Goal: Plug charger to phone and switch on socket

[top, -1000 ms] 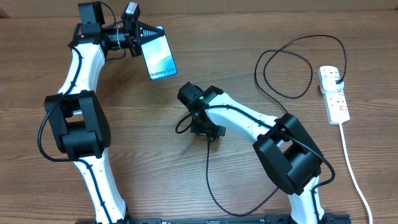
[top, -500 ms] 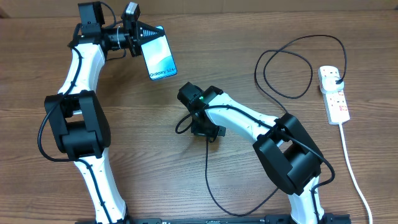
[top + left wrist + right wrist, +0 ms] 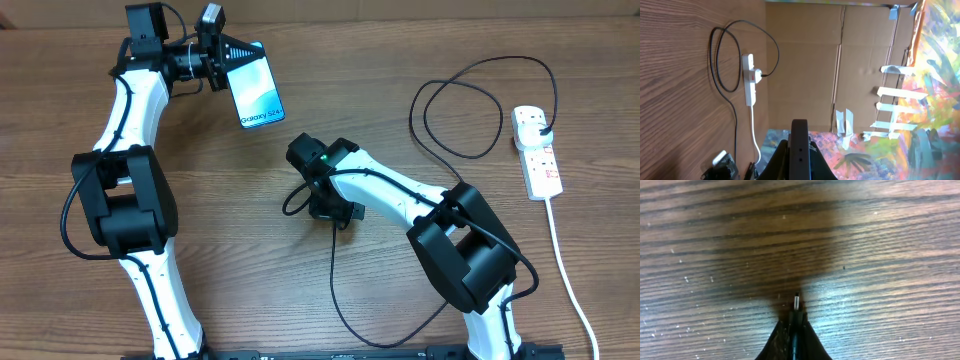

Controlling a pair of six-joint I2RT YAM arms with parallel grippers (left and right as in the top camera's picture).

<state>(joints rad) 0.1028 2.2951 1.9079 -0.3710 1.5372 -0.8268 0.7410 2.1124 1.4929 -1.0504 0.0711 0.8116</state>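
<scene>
Overhead: the left gripper [image 3: 228, 52] was clamped on the top end of the phone [image 3: 256, 92], holding it tilted above the table [image 3: 380, 50] at far left, screen lit. The right gripper [image 3: 330, 208] sat low at mid-table, pinched on the loose end of the charger [image 3: 333, 280]. The plug head sat in the socket [image 3: 538, 152], far right. Left wrist: we saw the phone's dark edge between the fingers, the socket beyond, and a cardboard wall [image 3: 805, 60] beside a painted sheet [image 3: 925, 100]. Right wrist: the jaws were shut on the cable, with the connector tip [image 3: 796, 300] poking out close over bare wood grain. We judged the step to be taking up the connector. Next comes lifting it, lining the tip with the phone's port, then the switch.
</scene>
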